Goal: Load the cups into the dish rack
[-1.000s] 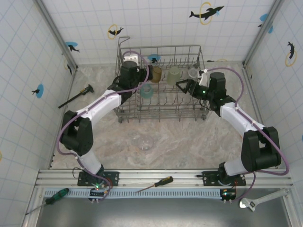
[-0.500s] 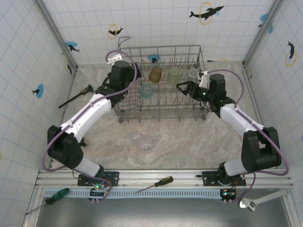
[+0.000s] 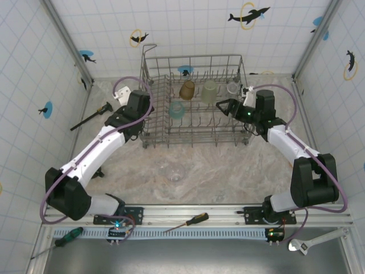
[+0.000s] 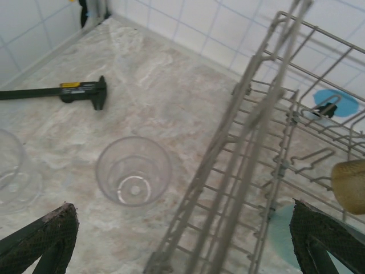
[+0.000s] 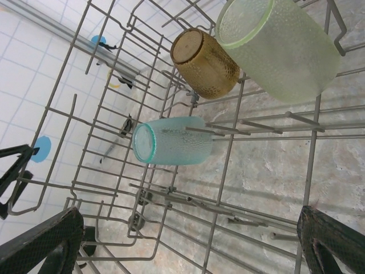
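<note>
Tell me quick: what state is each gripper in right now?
Left gripper: open, holding nothing.
Right gripper: open, holding nothing.

Grey metal wire dish rack (image 5: 228, 148), pebbled translucent amber cup (image 5: 204, 63), marbled tabletop (image 4: 165, 108)

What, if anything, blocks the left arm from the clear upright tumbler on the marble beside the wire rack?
Probably nothing, so yes: the left gripper is open, and the clear tumbler stands upright just ahead of it, apart from the grey wire dish rack.
</note>
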Controlling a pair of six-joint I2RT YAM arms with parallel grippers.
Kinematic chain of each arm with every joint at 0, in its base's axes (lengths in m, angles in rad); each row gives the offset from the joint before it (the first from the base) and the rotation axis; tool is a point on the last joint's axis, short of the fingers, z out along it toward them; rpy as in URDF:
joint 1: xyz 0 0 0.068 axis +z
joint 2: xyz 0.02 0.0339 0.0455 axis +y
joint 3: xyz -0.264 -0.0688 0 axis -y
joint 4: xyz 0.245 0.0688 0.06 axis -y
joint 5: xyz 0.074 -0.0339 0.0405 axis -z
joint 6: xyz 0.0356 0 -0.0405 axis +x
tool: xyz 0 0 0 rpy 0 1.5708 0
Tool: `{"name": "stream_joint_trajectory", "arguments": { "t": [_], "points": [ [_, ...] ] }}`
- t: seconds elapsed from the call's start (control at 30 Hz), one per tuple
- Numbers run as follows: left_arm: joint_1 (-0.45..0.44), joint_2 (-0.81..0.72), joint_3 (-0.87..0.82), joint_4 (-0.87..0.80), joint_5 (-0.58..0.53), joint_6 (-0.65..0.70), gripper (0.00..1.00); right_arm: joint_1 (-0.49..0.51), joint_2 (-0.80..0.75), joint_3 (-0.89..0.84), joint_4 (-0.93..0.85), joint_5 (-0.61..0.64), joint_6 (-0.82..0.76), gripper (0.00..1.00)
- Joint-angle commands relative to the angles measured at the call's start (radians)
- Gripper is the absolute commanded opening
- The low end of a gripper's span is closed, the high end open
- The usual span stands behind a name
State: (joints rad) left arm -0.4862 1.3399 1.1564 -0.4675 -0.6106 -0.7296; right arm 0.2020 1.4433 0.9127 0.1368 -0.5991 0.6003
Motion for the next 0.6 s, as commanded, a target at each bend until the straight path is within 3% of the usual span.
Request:
{"name": "stream_joint_trajectory", "arguments": {
  "t": [0.0,0.23,0.4,0.57],
  "points": [
    [0.014,-0.060,-0.010,-0.073,-0.035,-0.012,0.98,-0.015,-0.036,-0.019,-0.023,-0.004,-0.036,1.00],
    [0.028,-0.155,-0.032,-0.086,0.010,0.015,0.98,-0.018,-0.025,-0.026,-0.014,-0.016,-0.026,1.00],
    [0.136,-0.147,-0.008,-0.227,0.083,-0.008,0.98,-0.020,-0.022,-0.039,-0.001,-0.016,-0.024,1.00],
    [0.170,-0.202,-0.075,-0.245,0.101,-0.007,0.98,-0.023,0.032,0.027,-0.034,-0.052,-0.030,1.00]
  ]
}}
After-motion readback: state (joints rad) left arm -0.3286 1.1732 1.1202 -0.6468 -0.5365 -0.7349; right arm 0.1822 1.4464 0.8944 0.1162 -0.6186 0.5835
